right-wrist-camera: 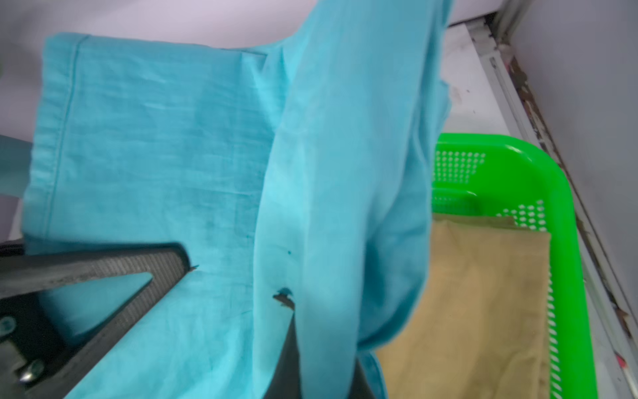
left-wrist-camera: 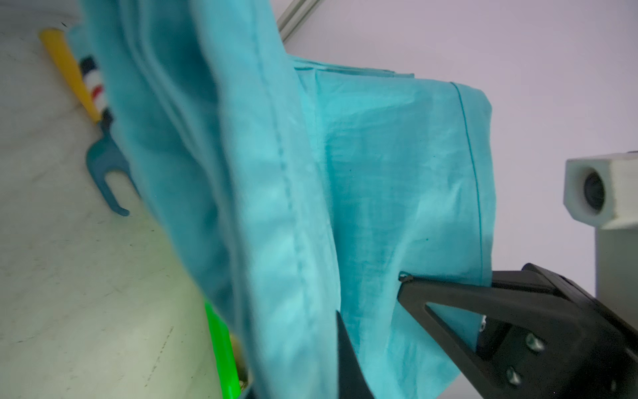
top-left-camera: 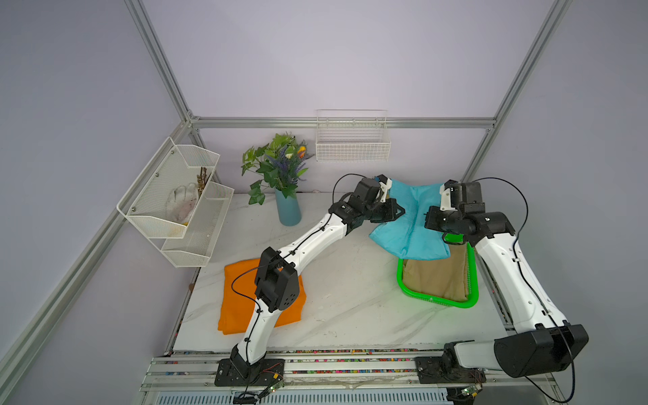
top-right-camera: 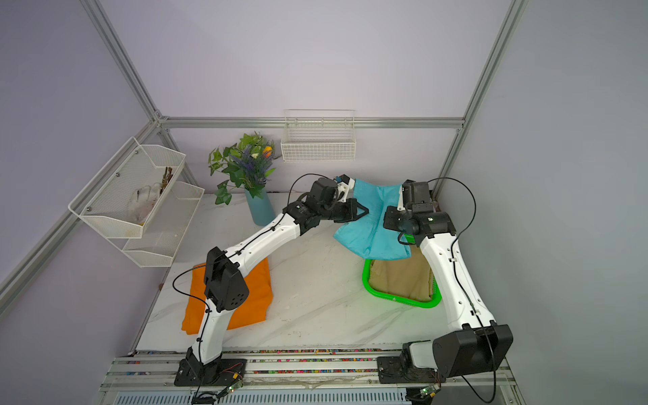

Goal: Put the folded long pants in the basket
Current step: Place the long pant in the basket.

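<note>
Teal pants (top-left-camera: 406, 228) hang over the basket (top-left-camera: 438, 302), pinched by left gripper (top-left-camera: 399, 211) and right gripper (top-left-camera: 427, 220); tan pants (top-left-camera: 438, 277) lie inside it, orange pants (top-left-camera: 235, 305) at the table's (top-left-camera: 350, 280) left edge.

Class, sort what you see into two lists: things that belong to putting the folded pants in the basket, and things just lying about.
Job: teal pants, held by left gripper and right gripper; tan pants in the green basket; orange pants.
Lying about: flower vase, wire basket, mesh rack, fork.
</note>
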Motion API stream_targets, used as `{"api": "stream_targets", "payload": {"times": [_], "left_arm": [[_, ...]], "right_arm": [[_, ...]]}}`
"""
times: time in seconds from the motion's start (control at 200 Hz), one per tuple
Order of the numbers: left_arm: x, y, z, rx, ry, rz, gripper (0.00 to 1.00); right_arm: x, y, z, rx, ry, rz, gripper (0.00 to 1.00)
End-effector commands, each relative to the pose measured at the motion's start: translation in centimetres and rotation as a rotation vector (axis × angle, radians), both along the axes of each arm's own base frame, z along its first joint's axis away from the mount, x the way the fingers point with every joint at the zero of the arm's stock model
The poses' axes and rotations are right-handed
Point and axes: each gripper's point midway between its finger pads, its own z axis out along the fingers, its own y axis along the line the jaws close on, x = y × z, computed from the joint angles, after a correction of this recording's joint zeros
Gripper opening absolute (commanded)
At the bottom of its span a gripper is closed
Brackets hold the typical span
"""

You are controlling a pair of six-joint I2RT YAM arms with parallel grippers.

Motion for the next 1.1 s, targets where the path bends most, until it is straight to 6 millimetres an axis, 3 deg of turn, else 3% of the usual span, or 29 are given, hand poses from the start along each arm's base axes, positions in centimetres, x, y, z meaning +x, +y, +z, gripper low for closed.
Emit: {"api": "stream_targets", "payload": {"times": [0.0, 0.18, 0.31, 0.525, 0.605, 0.74, 0.775, 0.8, 0.81, 0.82, 0.83, 0.925, 1.095], "left_arm": [[-3.1, -3.7, 2.2, -0.113, 0.026, -0.106, 0.00], [-5.7, -7.0, -0.1, -0.135, 0.104, -0.166, 0.00], [-6.7, -8.6, -1.4, -0.136, 0.129, -0.194, 0.00], [-6.4, -9.7, -4.8, -0.096, 0.149, -0.193, 0.00], [-6.1, -9.9, -6.6, -0.080, 0.176, -0.186, 0.00], [-5.4, -10.2, -7.7, -0.073, 0.175, -0.165, 0.00], [-5.2, -10.2, -7.8, -0.070, 0.172, -0.156, 0.16], [-5.2, -10.1, -7.9, -0.068, 0.175, -0.151, 0.39], [-5.1, -10.1, -7.8, -0.067, 0.176, -0.147, 0.56], [-5.1, -10.1, -7.9, -0.065, 0.177, -0.144, 0.87], [-5.1, -10.0, -7.8, -0.066, 0.175, -0.142, 0.97], [-4.2, -9.1, -6.8, -0.051, 0.133, -0.105, 1.00], [-0.7, -5.0, -2.3, -0.018, -0.047, 0.014, 1.00]], "right_arm": [[-0.9, -3.1, -1.4, -0.052, 0.046, -0.064, 0.00], [-2.5, -7.6, -3.3, -0.082, 0.094, -0.212, 0.00], [-3.7, -9.7, -4.7, -0.075, 0.094, -0.285, 0.00], [-5.3, -12.7, -7.0, -0.087, 0.108, -0.394, 0.00], [-5.2, -13.5, -7.9, -0.080, 0.103, -0.421, 0.00], [-4.3, -13.8, -9.0, -0.046, 0.098, -0.426, 0.00], [-4.0, -13.9, -9.1, -0.046, 0.103, -0.428, 0.00], [-3.8, -14.0, -9.1, -0.046, 0.106, -0.427, 0.00], [-3.8, -13.9, -9.1, -0.046, 0.107, -0.425, 0.03], [-3.7, -14.0, -9.1, -0.047, 0.110, -0.424, 0.09], [-3.7, -14.0, -9.1, -0.048, 0.111, -0.423, 0.16], [-3.7, -14.7, -8.6, -0.077, 0.130, -0.449, 0.96], [-4.5, -15.3, -7.5, -0.113, 0.087, -0.478, 0.99]]}}
